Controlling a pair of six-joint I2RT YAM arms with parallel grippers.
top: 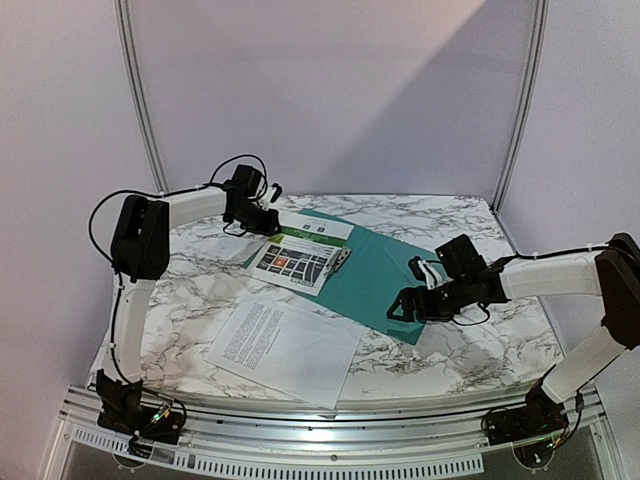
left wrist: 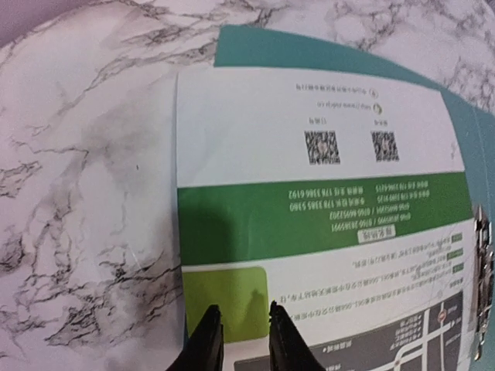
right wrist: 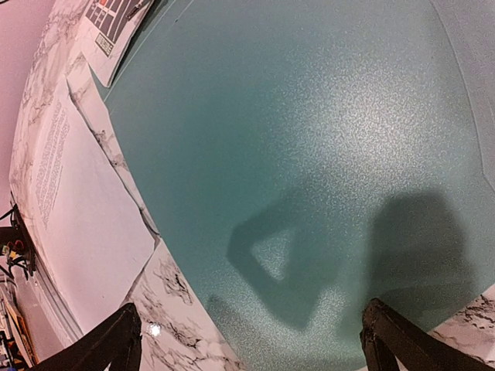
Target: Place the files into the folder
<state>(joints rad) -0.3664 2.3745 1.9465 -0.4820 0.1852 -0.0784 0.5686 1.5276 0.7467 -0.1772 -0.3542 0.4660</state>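
Overhead, the open teal folder (top: 385,280) lies across the middle of the marble surface (top: 460,350). The green sheet (top: 300,255) rests on its left half. The white sheet (top: 285,345) lies on the surface in front, just beside the folder. The left tool (top: 262,222) sits at the green sheet's far left corner, and the right tool (top: 405,305) is over the folder's near right part.

From the left wrist, the fingers (left wrist: 205,344) stand slightly parted above the sheet's light-green patch, gripping nothing. A metal clip (left wrist: 483,255) shows at the right edge.

From the right wrist, the tool is spread wide over bare folder, empty, with the white sheet to its left.
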